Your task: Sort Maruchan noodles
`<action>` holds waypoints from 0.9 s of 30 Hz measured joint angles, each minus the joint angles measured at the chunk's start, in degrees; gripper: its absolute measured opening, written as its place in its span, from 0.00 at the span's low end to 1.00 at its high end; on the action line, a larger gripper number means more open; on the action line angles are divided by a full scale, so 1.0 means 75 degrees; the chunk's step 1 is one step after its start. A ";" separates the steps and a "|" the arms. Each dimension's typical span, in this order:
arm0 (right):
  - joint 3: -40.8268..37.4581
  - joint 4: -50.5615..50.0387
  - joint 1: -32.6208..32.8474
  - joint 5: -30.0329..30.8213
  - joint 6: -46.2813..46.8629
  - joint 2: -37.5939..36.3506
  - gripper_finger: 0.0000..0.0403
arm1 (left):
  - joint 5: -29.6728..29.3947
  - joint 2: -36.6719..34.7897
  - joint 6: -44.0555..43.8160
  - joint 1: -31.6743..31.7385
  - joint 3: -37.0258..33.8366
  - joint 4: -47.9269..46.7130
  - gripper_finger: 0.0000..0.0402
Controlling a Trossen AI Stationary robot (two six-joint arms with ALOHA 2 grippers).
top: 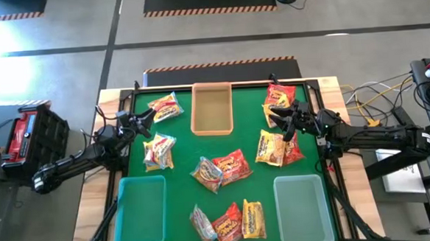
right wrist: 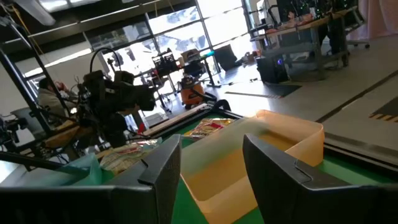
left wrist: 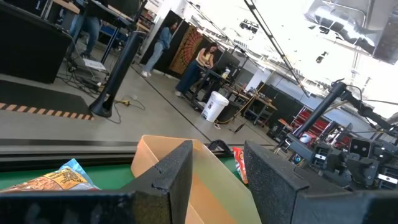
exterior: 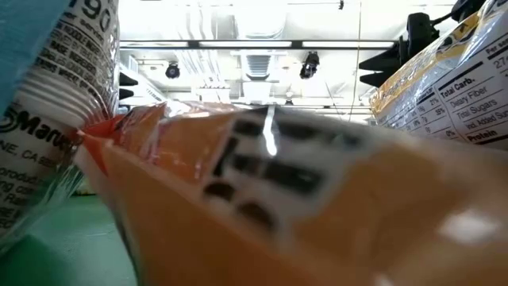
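Maruchan noodle packets lie flat and scattered on the green mat: one [top: 164,107] and a pair on the left, two pairs on the right, a cluster [top: 221,169] in the middle and another [top: 229,223] at the near edge. My left gripper [top: 143,123] [left wrist: 217,180] hovers open left of the tan tray, between the left packets. My right gripper [top: 278,121] [right wrist: 211,168] hovers open right of the tray, between the right packets. Both point at the tan tray [left wrist: 205,180] [right wrist: 261,149]. Neither holds anything.
The tan tray [top: 211,110] sits at the far middle of the mat. Two teal trays rest at the near left [top: 140,209] and near right [top: 302,208]. Packets [exterior: 302,199] right before the lens fill the low view. People stand in the room behind [left wrist: 199,65].
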 joint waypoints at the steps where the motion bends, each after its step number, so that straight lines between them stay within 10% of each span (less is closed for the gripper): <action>1: 0.0002 0.0001 0.0003 0.0000 0.0001 -0.0001 0.41 | 0.0001 0.0001 0.0000 -0.0003 0.0000 -0.0001 0.32; 27: 0.0000 0.0089 0.0000 0.0015 0.1206 0.0002 0.41 | -0.0001 -0.0001 0.0000 0.0000 0.0000 -0.0001 0.32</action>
